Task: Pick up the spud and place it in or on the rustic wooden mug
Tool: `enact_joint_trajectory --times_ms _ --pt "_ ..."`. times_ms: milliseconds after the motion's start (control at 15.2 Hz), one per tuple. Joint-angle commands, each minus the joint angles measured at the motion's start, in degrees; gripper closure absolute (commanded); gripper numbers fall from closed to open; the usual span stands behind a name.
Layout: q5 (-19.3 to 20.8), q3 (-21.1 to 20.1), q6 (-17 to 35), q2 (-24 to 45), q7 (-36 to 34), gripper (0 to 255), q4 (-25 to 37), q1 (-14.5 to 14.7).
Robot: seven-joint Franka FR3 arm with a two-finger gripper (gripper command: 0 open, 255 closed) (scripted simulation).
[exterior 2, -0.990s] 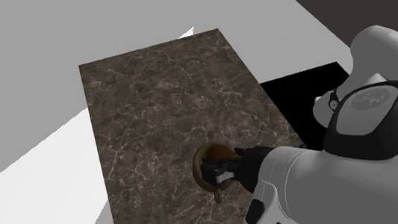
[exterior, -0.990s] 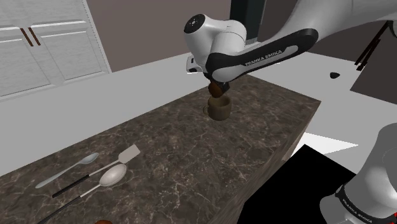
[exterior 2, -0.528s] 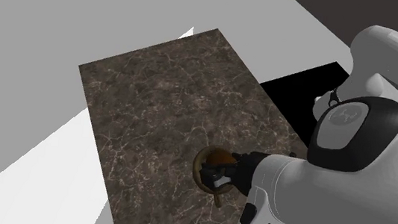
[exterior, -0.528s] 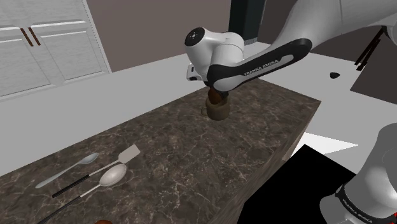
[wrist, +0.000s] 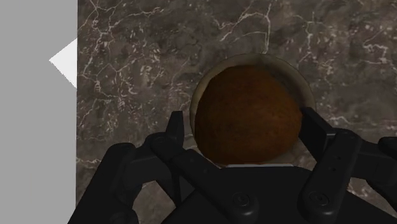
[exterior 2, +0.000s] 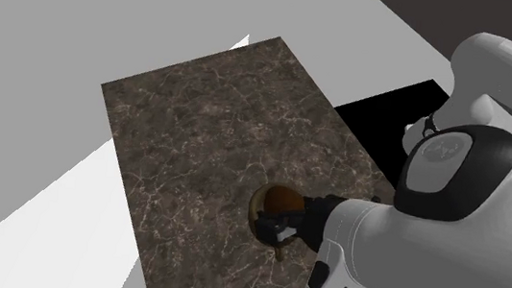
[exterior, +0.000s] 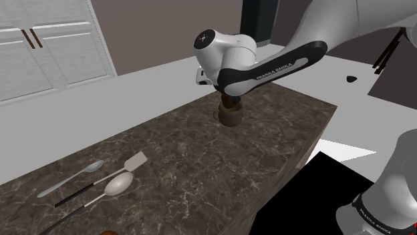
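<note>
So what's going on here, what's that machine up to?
A white robot arm is putting a brown potato into a brownish mug that stands on a dark marbled counter. Its black gripper has loosened around the potato. The potato sits right at the mug's mouth and covers most of the opening. The gripper has just let go.

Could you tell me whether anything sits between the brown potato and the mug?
Nothing visible does: the round brown potato, between the opened fingers of the black gripper, is over the mouth of the brown cylindrical mug.
</note>
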State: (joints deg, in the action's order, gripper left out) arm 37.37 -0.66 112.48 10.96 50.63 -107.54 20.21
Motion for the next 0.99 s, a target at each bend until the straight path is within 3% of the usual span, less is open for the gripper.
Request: enact_joint_trajectory --times_ms 0,198,462,924 --pt "-0.01 0.0 0.0 0.02 0.0 0 -0.01 0.0" --pt "0.0 0.0 0.03 0.02 -0.01 0 -0.04 0.0" --pt "-1.54 -1.46 -6.27 -1.5 0.88 0 4.01 1.87" --pt "-1.54 -1.46 -6.27 -1.5 0.88 0 4.01 1.86"
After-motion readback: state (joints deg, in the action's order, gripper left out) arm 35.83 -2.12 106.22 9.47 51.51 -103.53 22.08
